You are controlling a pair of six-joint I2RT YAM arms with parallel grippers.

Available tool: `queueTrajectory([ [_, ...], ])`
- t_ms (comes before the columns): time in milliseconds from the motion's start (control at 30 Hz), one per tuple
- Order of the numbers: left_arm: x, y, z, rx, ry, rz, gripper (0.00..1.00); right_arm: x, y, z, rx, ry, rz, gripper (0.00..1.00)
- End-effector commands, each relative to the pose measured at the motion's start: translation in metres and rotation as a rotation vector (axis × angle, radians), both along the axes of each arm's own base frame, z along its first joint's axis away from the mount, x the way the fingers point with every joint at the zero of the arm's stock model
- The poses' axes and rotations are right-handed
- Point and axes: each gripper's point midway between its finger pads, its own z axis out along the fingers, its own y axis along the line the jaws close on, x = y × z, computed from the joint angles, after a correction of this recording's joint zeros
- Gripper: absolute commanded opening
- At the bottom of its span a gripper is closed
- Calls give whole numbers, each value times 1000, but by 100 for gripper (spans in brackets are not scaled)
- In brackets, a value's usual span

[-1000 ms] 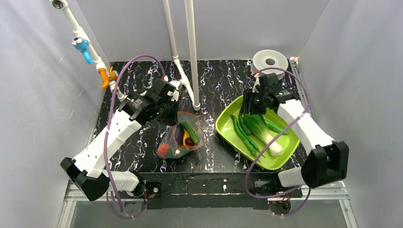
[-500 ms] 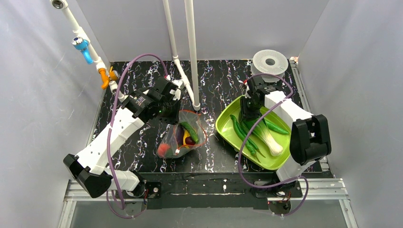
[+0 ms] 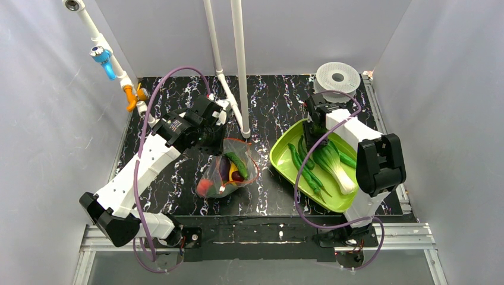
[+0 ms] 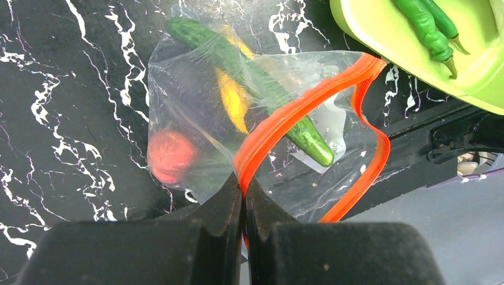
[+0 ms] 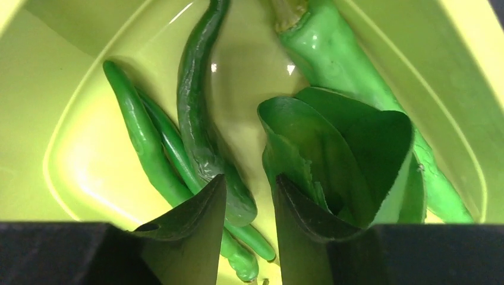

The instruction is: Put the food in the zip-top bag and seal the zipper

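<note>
Zip-top bag [image 4: 196, 113] is lying on the black marbled counter [image 3: 267, 101], just left of the lime-green tray [image 3: 285, 163] and not touching it. Its mouth gapes open, so the zipper [image 4: 297, 113] isn't sealed. Inside the bag I can see a red tomato [image 4: 171, 155], a yellow piece [image 4: 233, 101], a long green cucumber-looking thing [image 4: 261, 89] and the dark eggplant [image 3: 224, 171].

Left gripper [image 4: 243, 184] is on the bag side of the tray, jaws pinched tight on the zipper.

Right gripper [image 5: 246, 202] is down inside the tray at its far end. Its jaws have a narrow gap and sit either side of the end of a dark green pepper [image 5: 196, 107], with the bok choy [image 5: 345, 154] leaf right against one finger. Honestly can't tell if it's squeezing the pepper. A lighter green pepper [image 5: 139, 136] lies in the tray beside it.
</note>
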Motion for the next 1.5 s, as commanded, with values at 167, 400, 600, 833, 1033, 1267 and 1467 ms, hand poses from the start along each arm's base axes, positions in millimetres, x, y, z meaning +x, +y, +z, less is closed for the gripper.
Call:
queueTrajectory([
  [167, -5, 3, 6, -9, -13, -17, 0, 3, 29, 35, 75, -104, 95, 48],
  [400, -4, 8, 8, 9, -32, -28, 0, 2, 41, 24, 64, -84, 127, 44],
  [600, -4, 12, 9, 31, -42, -40, 0, 7, 36, 15, 23, -69, 127, 39],
  [833, -5, 14, 8, 46, -43, -52, 0, 2, 31, -7, -7, -27, 137, 37],
  [1033, -7, 15, 8, 47, -39, -56, 0, 1, 29, -19, -24, -8, 130, 35],
  [1267, -10, 13, 7, 24, -24, -40, 0, -2, 26, -31, -39, 11, 130, 34],
  [1467, -12, 11, 6, 2, -15, -30, 0, 0, 24, -33, -52, 11, 131, 34],
])
